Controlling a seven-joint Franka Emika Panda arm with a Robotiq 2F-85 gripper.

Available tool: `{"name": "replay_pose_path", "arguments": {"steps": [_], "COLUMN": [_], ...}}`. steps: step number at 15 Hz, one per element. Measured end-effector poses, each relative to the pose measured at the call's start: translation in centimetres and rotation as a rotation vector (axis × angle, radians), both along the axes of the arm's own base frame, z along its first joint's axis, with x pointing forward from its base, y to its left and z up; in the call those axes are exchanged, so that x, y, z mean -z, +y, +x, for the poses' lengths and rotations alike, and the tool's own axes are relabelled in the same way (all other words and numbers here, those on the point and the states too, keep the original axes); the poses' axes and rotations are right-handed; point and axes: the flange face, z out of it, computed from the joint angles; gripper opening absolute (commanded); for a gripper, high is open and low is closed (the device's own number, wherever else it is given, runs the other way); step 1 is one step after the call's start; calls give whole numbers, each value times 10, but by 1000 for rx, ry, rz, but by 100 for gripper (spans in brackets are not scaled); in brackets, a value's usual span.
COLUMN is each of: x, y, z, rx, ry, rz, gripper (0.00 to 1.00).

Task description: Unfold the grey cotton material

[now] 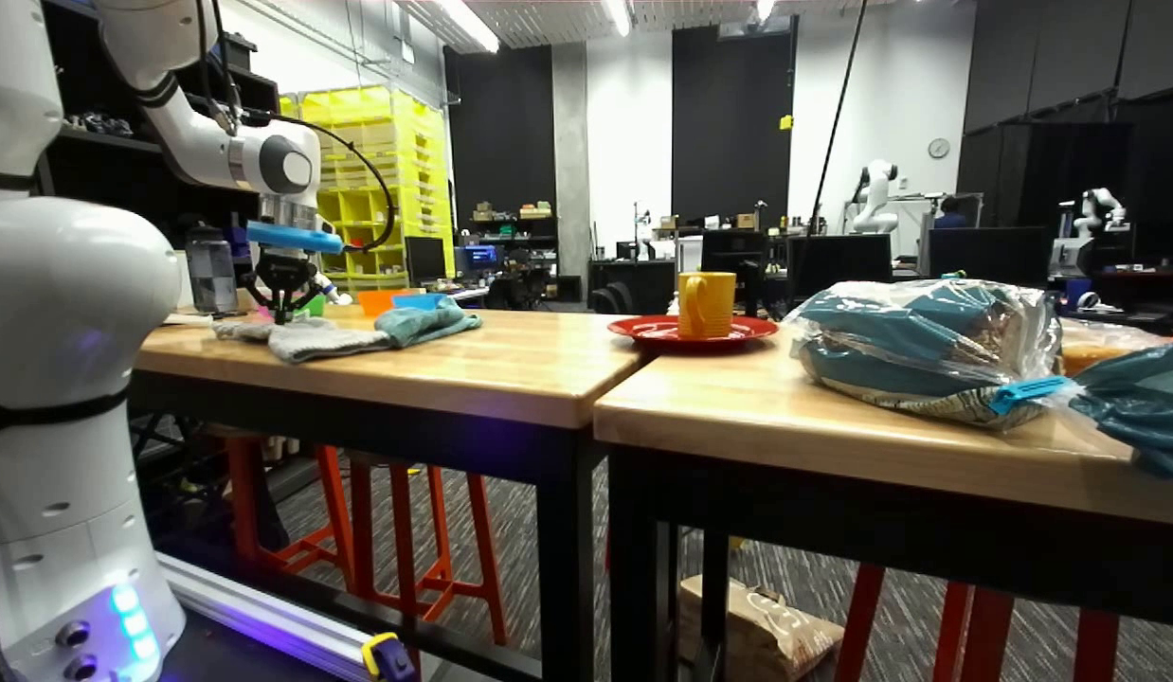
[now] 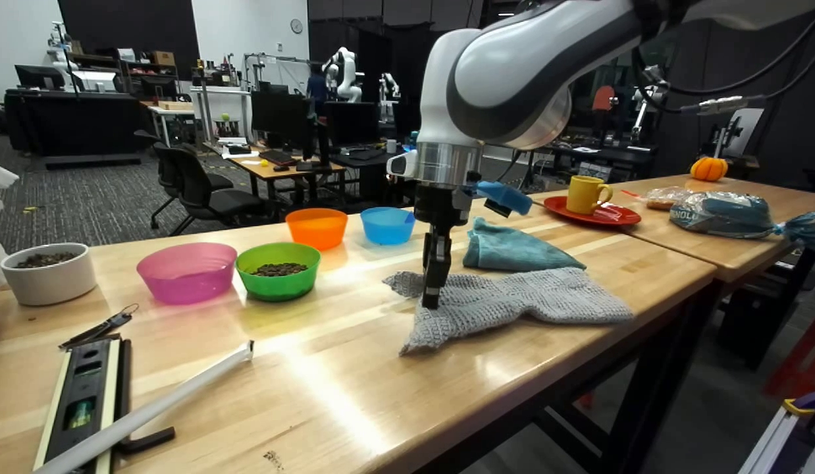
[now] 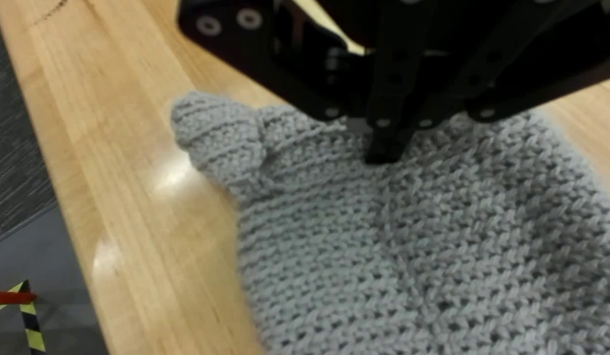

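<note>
I think the step now is to take one layer of the bumpy grey knitted cotton cloth and open it out. To do it well, the thin black fingers should pinch only the top layer near an edge, lift gently and pull slowly away from the fold; with two layers, the whole lump may just slide. The fingers point down with their tips on the cloth and look pressed together; I can't tell if a bit is caught between. Left to right in an exterior view, the round green plastic bowl sits well left of the fingers on the pale wooden desk, a grey corner pokes out just left of them, some cloth lies right under them, and the biggest, rumpled part stretches to their right, near the folded teal fabric cloth.
</note>
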Motion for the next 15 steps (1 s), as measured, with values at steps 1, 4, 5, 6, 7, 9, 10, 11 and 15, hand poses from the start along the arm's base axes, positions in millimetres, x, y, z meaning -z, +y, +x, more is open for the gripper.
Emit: {"name": "replay_pose_path", "arguments": {"steps": [1, 4, 5, 6, 7, 9, 10, 11, 15], "x": [1, 0, 0, 1, 0, 1, 1, 1, 2], "y": [2, 11, 16, 22, 28, 45, 54, 64, 105], "z": [2, 5, 5, 5, 5, 2, 0, -2, -17], "rx": [-1, -14, -21, -30, -40, -63, -77, -94, -170], "ry": [1, 1, 0, 1, 2, 6, 8, 10, 16], "rz": [1, 8, 11, 14, 20, 33, 39, 44, 66], "gripper": [0, 0, 0, 0, 0, 0, 0, 0, 0]}}
